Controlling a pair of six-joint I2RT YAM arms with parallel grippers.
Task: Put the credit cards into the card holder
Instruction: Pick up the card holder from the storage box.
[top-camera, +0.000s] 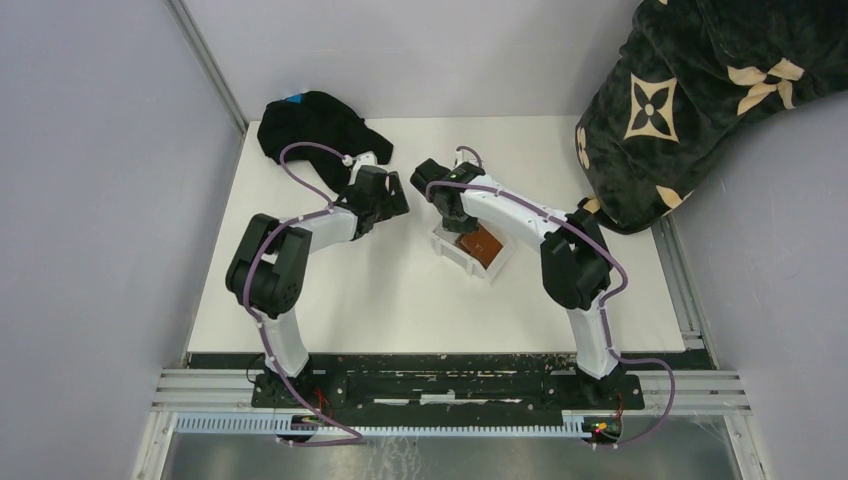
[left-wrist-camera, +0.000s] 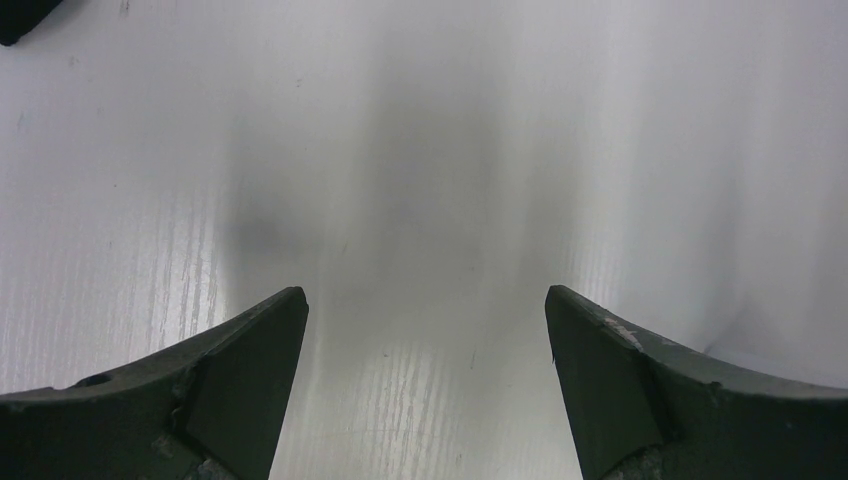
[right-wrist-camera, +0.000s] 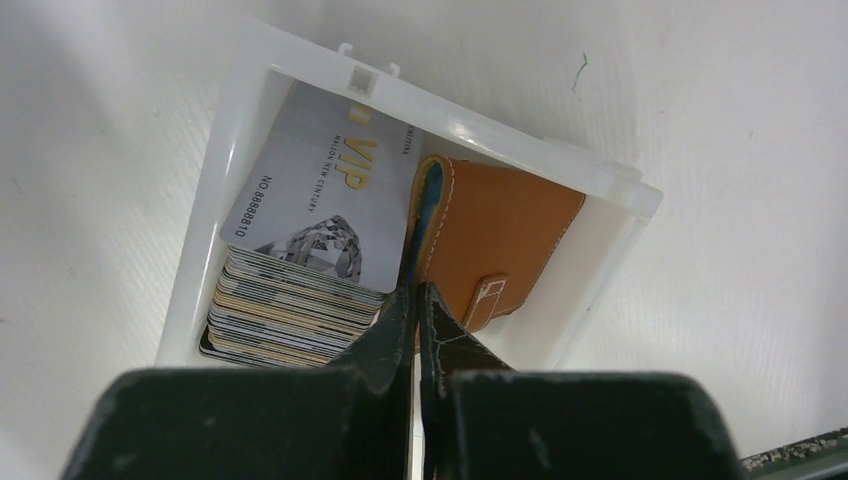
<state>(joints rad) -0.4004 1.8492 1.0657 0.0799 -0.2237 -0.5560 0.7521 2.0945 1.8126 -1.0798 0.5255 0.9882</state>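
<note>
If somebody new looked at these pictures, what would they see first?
Probably the clear tray in the middle of the white table, with a stack of cards beside a brown wallet inside it. The right end effector is pinched shut, its tips right where the cards and the wallet meet. A big dark blanket with cream flower shapes fills the far right corner.

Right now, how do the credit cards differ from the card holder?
The credit cards are a stack of thin pieces, a grey VIP card on top; the card holder is one thick tan leather piece with pale stitching. In the right wrist view the credit cards fill the left side of the clear tray, the card holder its right, folded shut. Both lie side by side in it.
</note>
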